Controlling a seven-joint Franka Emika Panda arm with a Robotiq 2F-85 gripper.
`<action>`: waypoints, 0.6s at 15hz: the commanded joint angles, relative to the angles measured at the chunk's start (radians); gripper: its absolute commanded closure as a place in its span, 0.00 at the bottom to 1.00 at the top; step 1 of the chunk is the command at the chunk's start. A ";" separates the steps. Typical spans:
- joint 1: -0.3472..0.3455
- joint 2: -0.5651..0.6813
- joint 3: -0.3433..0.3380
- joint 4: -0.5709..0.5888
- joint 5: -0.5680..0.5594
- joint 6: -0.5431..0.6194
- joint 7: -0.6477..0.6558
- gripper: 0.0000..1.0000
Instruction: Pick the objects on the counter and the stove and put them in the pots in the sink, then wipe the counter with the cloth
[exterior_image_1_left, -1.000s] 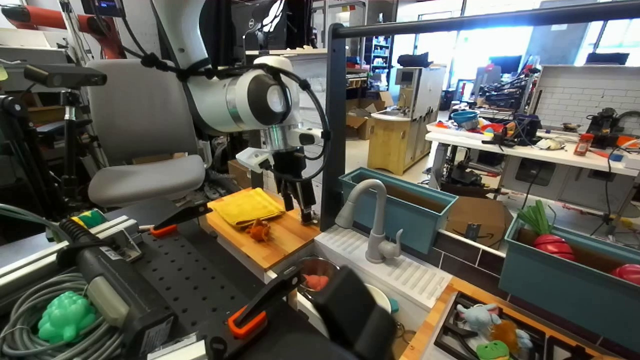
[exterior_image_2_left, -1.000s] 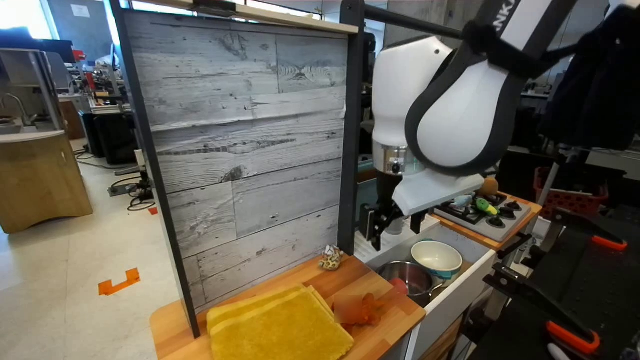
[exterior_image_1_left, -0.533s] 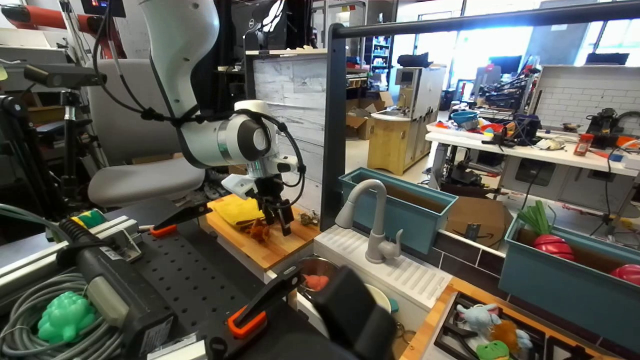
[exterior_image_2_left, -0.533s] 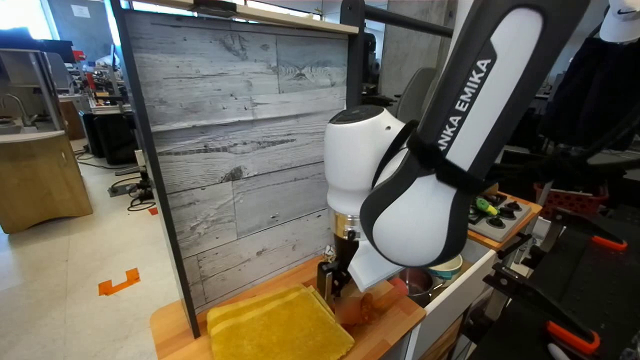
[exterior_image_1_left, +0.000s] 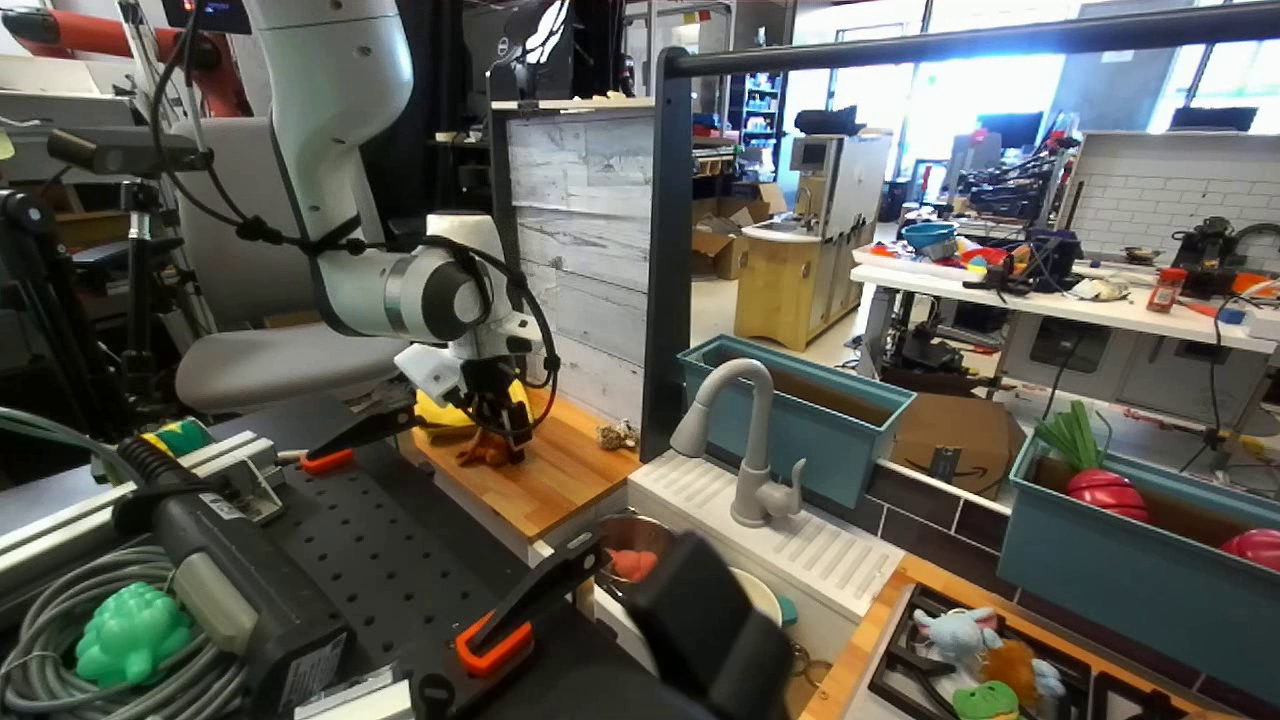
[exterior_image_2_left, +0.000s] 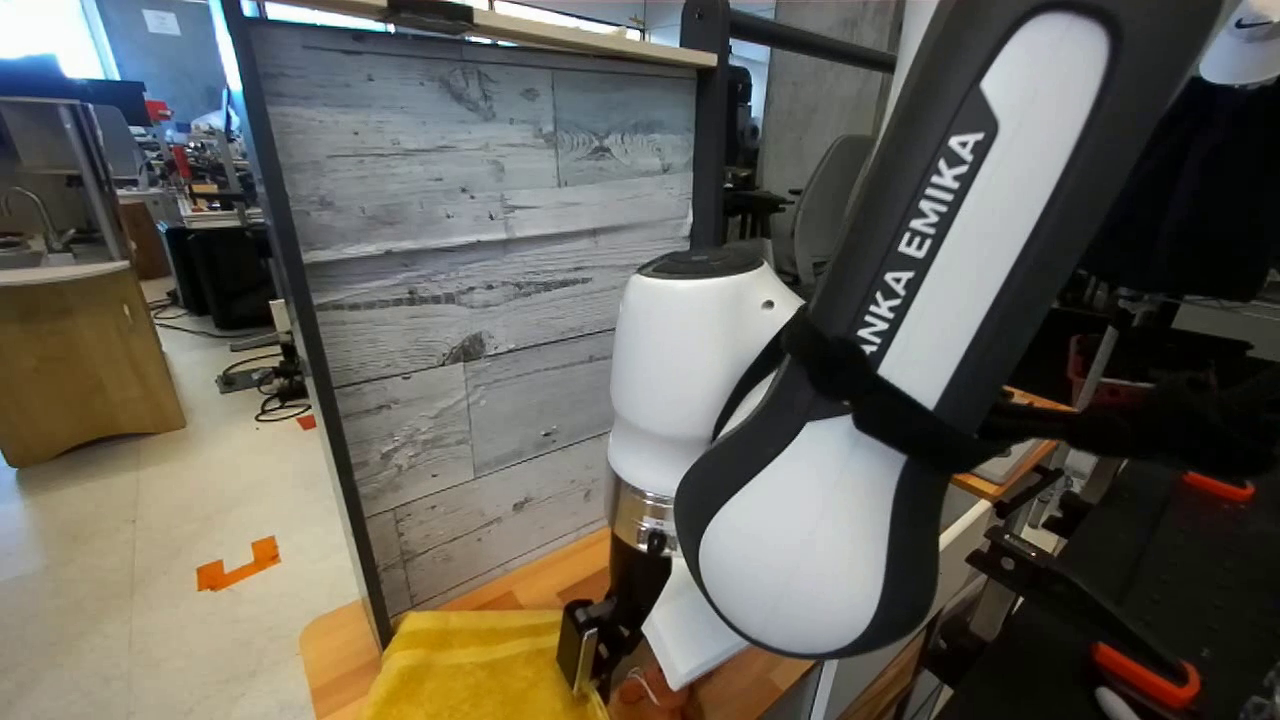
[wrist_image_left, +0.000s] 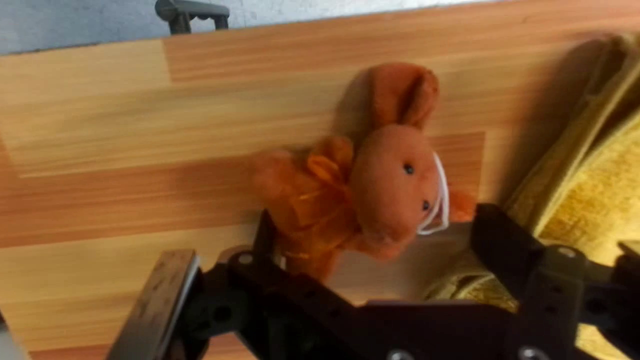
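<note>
Wood ctr (wrist_image_left: 100, 125) holds orange plush (wrist_image_left: 370, 187) w/ blk eyes.

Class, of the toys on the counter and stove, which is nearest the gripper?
The orange toy on the counter, beside the yellow cloth. The open gripper is right at it; the spotted toy sits apart, the stove toys farther still.

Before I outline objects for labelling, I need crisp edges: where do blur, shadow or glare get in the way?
Wrist view: the orange plush toy looks slightly blurred, the pincer is dark and soft-edged, and shadow darkens the counter beside the yellow cloth; in both exterior views, the windows glare white near the top.
</note>
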 joint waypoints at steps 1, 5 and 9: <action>-0.092 -0.031 0.100 -0.043 0.073 0.000 -0.097 0.34; -0.171 -0.049 0.152 -0.072 0.123 0.000 -0.146 0.64; -0.259 -0.102 0.208 -0.141 0.146 -0.020 -0.194 0.95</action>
